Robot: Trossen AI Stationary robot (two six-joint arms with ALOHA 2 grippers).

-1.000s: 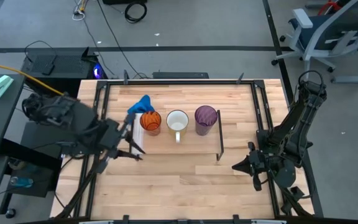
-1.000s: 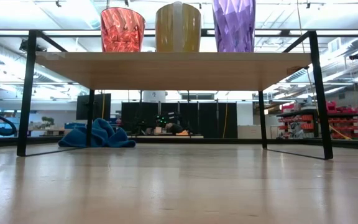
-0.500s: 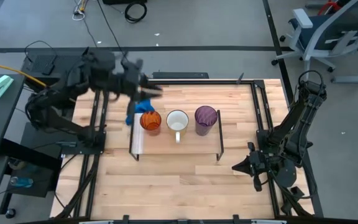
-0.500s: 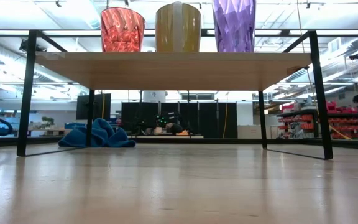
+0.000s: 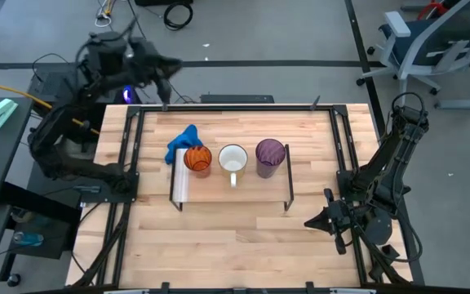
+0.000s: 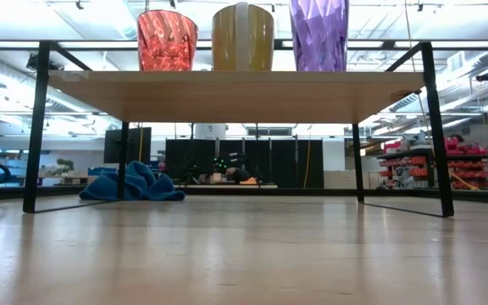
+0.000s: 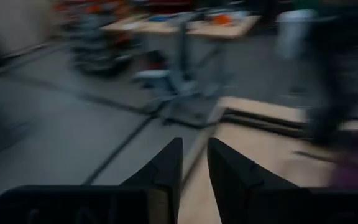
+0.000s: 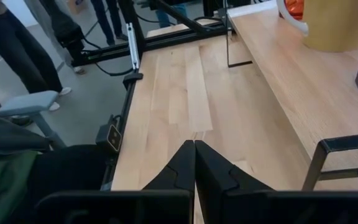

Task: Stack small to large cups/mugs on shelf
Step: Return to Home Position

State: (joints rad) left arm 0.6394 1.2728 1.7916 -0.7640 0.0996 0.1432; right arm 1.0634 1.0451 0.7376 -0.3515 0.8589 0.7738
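Three vessels stand in a row on the low light-wood shelf (image 5: 233, 186): the orange cup (image 5: 197, 158) at its left, the yellow mug (image 5: 232, 159) in the middle, the purple tumbler (image 5: 270, 155) at its right. The low view shows them on the board (image 6: 235, 85): the orange cup (image 6: 167, 40), the mug (image 6: 243, 36), the tumbler (image 6: 318, 34). My left gripper (image 5: 170, 65) is high beyond the table's far left corner, empty, its fingers a narrow gap apart (image 7: 194, 149). My right gripper (image 5: 307, 220) is shut and empty, well above the table at its right, near the shelf's right end (image 8: 194, 144).
A blue cloth (image 5: 182, 140) lies on the table behind the shelf's left end, and shows under the shelf in the low view (image 6: 132, 183). Black rails (image 5: 129, 139) frame the table. People's legs (image 8: 17, 50) stand beyond the table in the right wrist view.
My left gripper has swung from beside the shelf's left end toward the table's far edge, and now hangs beyond the far left corner. The three vessels and the shelf have stayed in place.
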